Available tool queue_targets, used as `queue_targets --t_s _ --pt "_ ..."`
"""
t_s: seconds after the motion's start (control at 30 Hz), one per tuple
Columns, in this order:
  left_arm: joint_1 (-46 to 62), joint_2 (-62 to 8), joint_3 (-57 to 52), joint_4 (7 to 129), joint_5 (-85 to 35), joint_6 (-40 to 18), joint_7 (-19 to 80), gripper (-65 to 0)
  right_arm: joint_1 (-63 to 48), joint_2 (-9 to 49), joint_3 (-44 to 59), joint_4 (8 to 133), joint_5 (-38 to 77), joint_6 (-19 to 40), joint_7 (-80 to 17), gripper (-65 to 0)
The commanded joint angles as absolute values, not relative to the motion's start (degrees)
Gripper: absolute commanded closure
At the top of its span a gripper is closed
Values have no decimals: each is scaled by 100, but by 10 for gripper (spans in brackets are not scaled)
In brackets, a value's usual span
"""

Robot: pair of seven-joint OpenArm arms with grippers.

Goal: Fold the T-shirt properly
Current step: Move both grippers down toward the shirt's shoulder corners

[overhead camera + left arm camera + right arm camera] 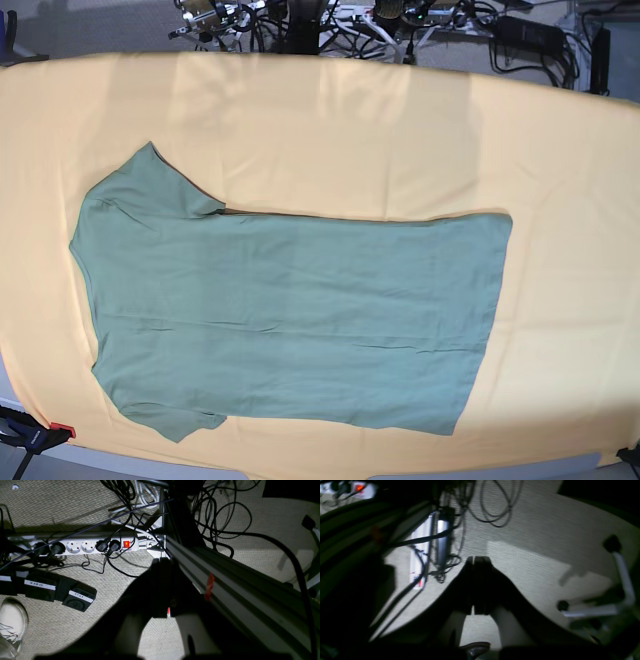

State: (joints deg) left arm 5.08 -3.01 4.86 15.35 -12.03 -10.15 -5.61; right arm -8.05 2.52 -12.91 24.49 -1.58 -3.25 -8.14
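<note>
Lying flat near the front edge of the big yellow-orange cloth (560, 300) is the soft sage-green T-shirt (290, 320), sleeves on the left, with bare cloth all around it. Only the base view shows it. The wrist views show pale carpet (162, 640), a white power strip (82, 547) and black cables (225, 510). The left gripper (162, 562) and right gripper (478, 561) have fingers pressed together, holding nothing.

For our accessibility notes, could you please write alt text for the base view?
A sage-green T-shirt lies spread flat and unfolded on a large yellow-orange cloth, with its sleeves at the image's left and its hem at the right. Both robot grippers appear in this view, among tangled cables along the top edge.
</note>
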Motion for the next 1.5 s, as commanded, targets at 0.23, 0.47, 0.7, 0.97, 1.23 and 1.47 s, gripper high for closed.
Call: queue_targets --t_s 0.23,0.47,0.7,0.97,1.23,1.47 --pt "506 -285 484 1564 -1210 -1066 -622 0 -805 255 -1275 2502 -180 211 -755 0" --pt "506 -285 484 1564 -1210 -1068 -622 0 -805 257 -1275 2526 -178 -180 -753 0" --pt "506 -285 484 1564 -1205 -1063 -401 0 -808 257 -1275 2567 -172 60 -757 0" --pt "596 -287 486 1833 -449 -1061 237 0 -810 272 -1275 2709 -200 189 -1061 0" --pt "1446 -414 486 2950 -368 -1066 596 0 -915 305 -1275 2738 -137 1297 -1487 0" --pt "2147 -604 655 3828 -572 -1068 1127 0 -1415 456 -1275 2832 -148 2021 -1594 0"
